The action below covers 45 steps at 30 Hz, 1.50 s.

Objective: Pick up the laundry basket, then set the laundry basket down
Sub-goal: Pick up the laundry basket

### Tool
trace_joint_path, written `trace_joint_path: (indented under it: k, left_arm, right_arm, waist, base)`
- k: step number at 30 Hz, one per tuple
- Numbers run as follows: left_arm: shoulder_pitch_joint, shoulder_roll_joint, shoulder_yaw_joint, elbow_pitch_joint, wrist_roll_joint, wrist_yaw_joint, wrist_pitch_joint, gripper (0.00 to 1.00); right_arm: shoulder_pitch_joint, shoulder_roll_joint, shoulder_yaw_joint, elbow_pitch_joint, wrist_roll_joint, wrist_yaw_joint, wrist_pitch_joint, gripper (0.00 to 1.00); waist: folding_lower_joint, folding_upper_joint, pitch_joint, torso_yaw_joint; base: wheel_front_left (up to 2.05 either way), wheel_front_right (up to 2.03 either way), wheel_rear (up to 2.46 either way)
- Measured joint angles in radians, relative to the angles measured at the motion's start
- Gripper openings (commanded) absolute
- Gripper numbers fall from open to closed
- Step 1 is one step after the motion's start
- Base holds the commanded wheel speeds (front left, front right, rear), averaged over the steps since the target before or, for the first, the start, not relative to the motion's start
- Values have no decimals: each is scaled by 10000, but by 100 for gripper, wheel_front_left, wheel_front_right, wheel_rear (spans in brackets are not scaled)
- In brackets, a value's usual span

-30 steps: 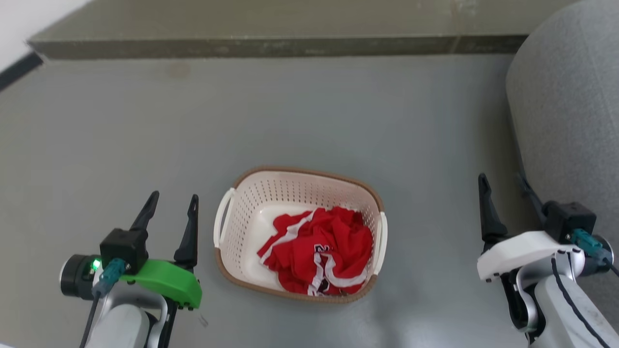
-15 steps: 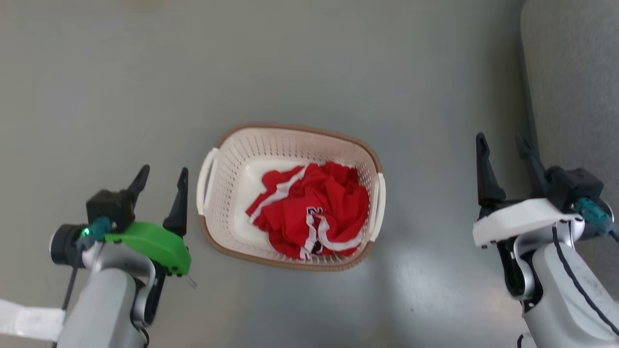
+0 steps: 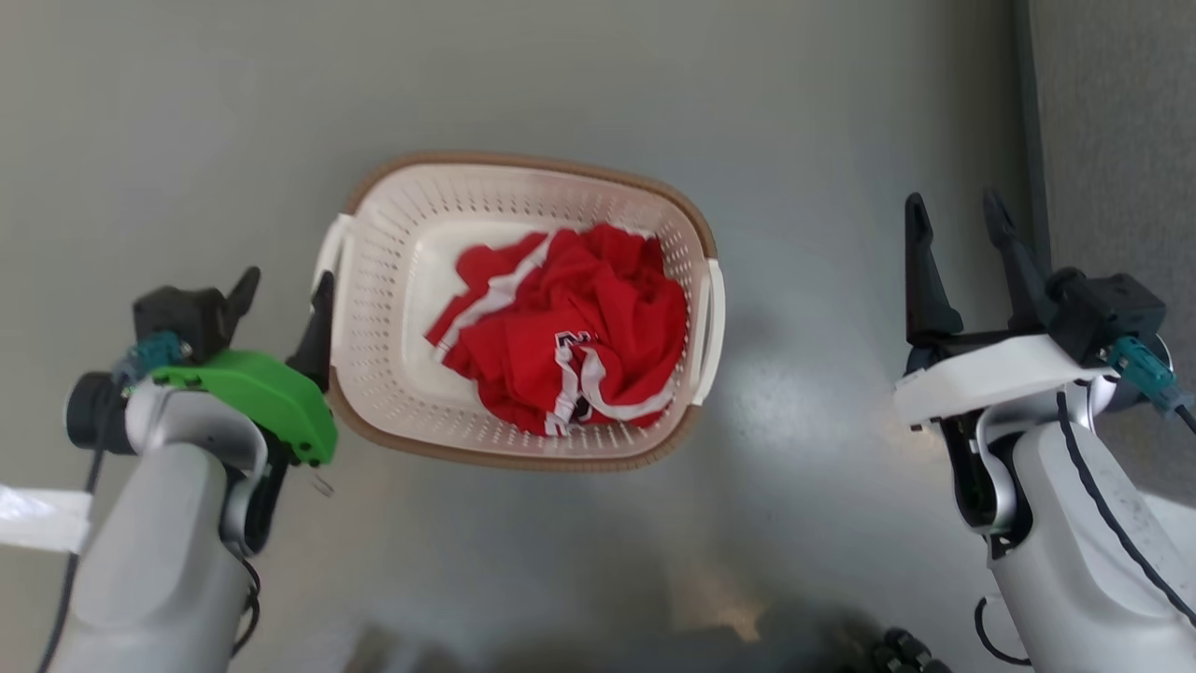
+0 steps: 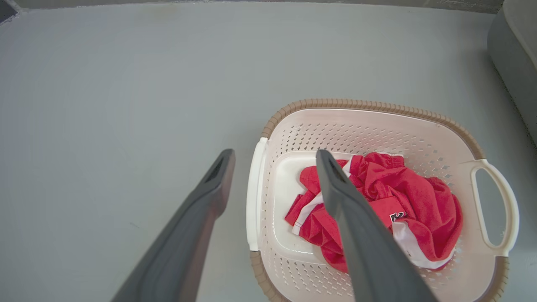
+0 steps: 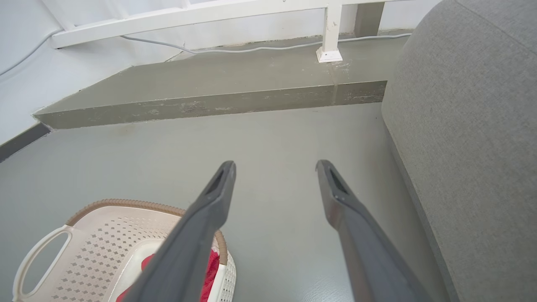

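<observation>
Laundry basket (image 3: pixel 523 187) (cream-white perforated plastic, brown woven-look rim) ungripped: approach step. L claw (image 3: pixel 287 280) wide, just beside its handle (image 4: pixel 251 193); R claw (image 3: pixel 953 201) wide, well apart, needs closing in.

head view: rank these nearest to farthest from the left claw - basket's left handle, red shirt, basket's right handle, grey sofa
From the left claw:
1. left handle, right beside it
2. red shirt, in the middle
3. right handle, far side
4. grey sofa, far right edge
</observation>
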Motion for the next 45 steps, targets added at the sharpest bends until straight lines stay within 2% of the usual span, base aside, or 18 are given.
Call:
trace_joint_path:
  k: [14, 31, 32, 33, 34, 36, 45]
  left_arm:
    - [-1279, 201, 253, 1664, -286, -265, 134, 100]
    - [-2043, 123, -44, 3467, -723, -529, 715, 100]
    - [-2132, 100, -42, 3557, -826, -533, 736, 81]
    - [-2197, 86, -36, 3615, -894, -566, 736, 56]
    - [-2243, 79, -36, 3655, -932, -600, 736, 42]
    - [-2337, 67, -40, 3737, -949, -602, 736, 0]
    - [-2617, -17, -111, 4180, -1072, -646, 690, 0]
  right_arm:
    - [-499, 236, 19, 113, 2, 15, -102, 100]
    - [-751, 278, 15, 313, 2, 117, -150, 100]
    - [-752, 278, 12, 326, 2, 117, -180, 100]
    - [-753, 278, 6, 339, 2, 117, -188, 100]
    - [-755, 280, 6, 349, 2, 117, -188, 100]
    - [-756, 280, -2, 368, 2, 119, -190, 100]
    - [-903, 295, -36, 443, 2, 142, -221, 100]
  waist:
    - [0, 0, 1480, -510]
    - [-1, 0, 1922, -746]
    - [0, 0, 1936, -751]
    - [0, 0, 1949, -754]
    - [0, 0, 1960, -756]
    - [0, 0, 1981, -756]
    - [0, 0, 2034, -711]
  base:
    - [0, 0, 0]
    - [0, 0, 0]
    - [0, 0, 0]
    - [0, 0, 0]
    - [0, 0, 0]
    - [0, 0, 0]
    - [0, 0, 0]
